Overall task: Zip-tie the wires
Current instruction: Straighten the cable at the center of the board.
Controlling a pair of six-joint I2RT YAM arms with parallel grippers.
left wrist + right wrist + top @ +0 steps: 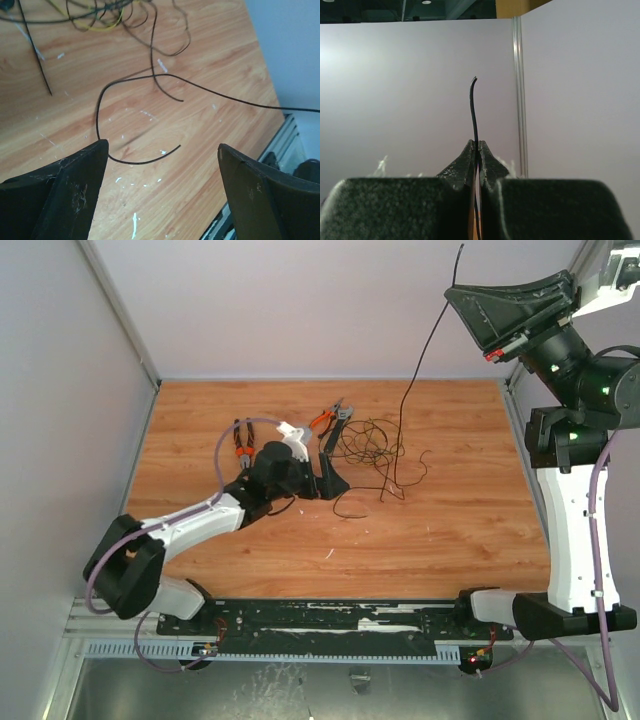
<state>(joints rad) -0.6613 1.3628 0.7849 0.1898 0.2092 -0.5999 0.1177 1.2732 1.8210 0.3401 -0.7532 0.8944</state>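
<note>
My right hand (455, 295) is high at the right, pinched shut on the zip tie (408, 385). The strip pokes up past the fingertips and hangs down toward the tabletop (470, 530), its lower end just beside the wires (365, 445). They lie in a loose tangle mid-tabletop, near orange-handled pliers (328, 418). My left hand (325, 480) sits low beside the tangle, spread wide, gripping nothing. One loose strand curls on the wood beneath it.
</note>
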